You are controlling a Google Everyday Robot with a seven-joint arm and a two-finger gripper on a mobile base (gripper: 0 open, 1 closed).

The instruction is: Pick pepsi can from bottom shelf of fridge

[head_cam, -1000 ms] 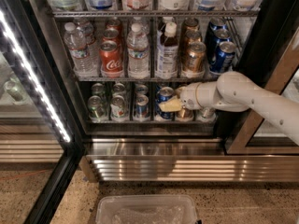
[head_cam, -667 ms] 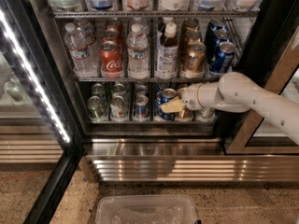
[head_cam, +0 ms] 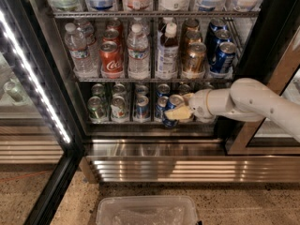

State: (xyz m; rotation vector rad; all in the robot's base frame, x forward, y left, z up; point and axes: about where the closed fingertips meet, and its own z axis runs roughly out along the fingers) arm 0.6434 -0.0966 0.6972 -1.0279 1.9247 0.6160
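The fridge (head_cam: 265, 36) stands open, with its black frame on the right. My gripper (head_cam: 177, 112) reaches in from the right at the bottom shelf (head_cam: 122, 122). Its pale fingers (head_cam: 174, 113) are shut around the pepsi can (head_cam: 173, 101), a short blue can with a silver top. The can is tilted and sits forward over the shelf's front rail. Its lower end hangs just below the rail. My white arm (head_cam: 243, 100) covers the cans at the right end of that shelf.
Other short cans stand on the bottom shelf: a blue one (head_cam: 142, 107) and green-labelled ones (head_cam: 96, 109) to the left. The shelf above holds water bottles (head_cam: 77, 50), a Coca-Cola can (head_cam: 111, 57), bronze cans (head_cam: 193, 57) and dark-blue cans (head_cam: 222, 55). A clear plastic bin (head_cam: 147, 212) sits on the floor below the ribbed steel base (head_cam: 187, 165). The open door's LED strip (head_cam: 33, 74) is on the left.
The gripper has drawn the pepsi can forward. The can now tilts over the shelf's front rail instead of standing in its row.
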